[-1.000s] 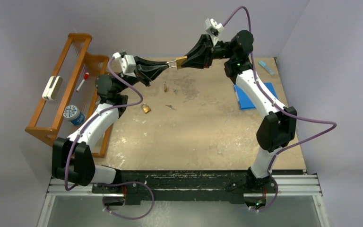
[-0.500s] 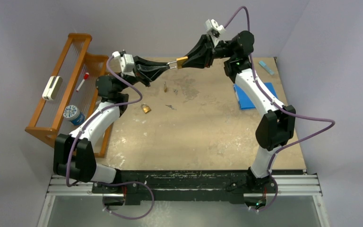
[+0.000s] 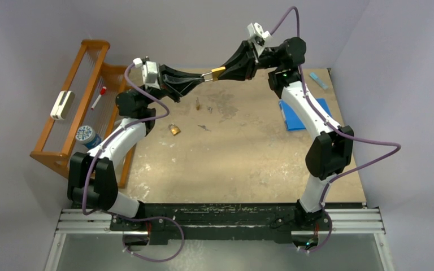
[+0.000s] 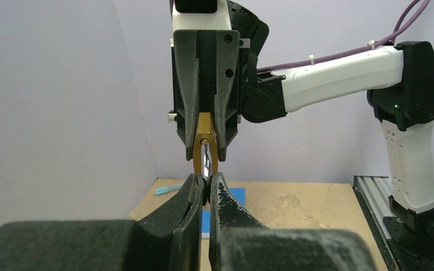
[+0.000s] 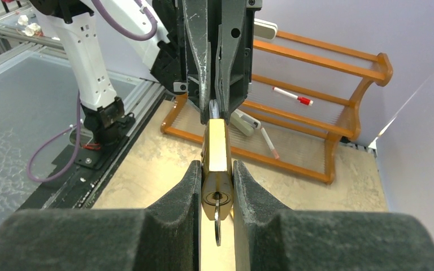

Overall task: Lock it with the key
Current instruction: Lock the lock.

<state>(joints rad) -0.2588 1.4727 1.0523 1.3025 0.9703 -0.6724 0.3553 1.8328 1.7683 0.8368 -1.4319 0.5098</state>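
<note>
A brass padlock (image 3: 217, 72) is held in the air over the far part of the table. My right gripper (image 3: 225, 71) is shut on its body. In the right wrist view the padlock (image 5: 216, 148) sits between the fingers, with a key (image 5: 217, 224) hanging from its keyhole toward the camera. My left gripper (image 3: 202, 78) meets it from the left and is shut on the silver shackle (image 4: 205, 162). In the left wrist view my left gripper (image 4: 205, 189) pinches the shackle just below the brass body (image 4: 205, 127).
A second brass padlock (image 3: 174, 130) and loose keys (image 3: 198, 104) lie on the table under the arms. An orange rack (image 3: 50, 148) with a marker and small items stands at the left. A blue pad (image 3: 298, 117) and a blue pen (image 3: 314, 80) lie at the right.
The left arm's elbow has shifted slightly right. Both grippers stay joined at the padlock, which has barely moved.
</note>
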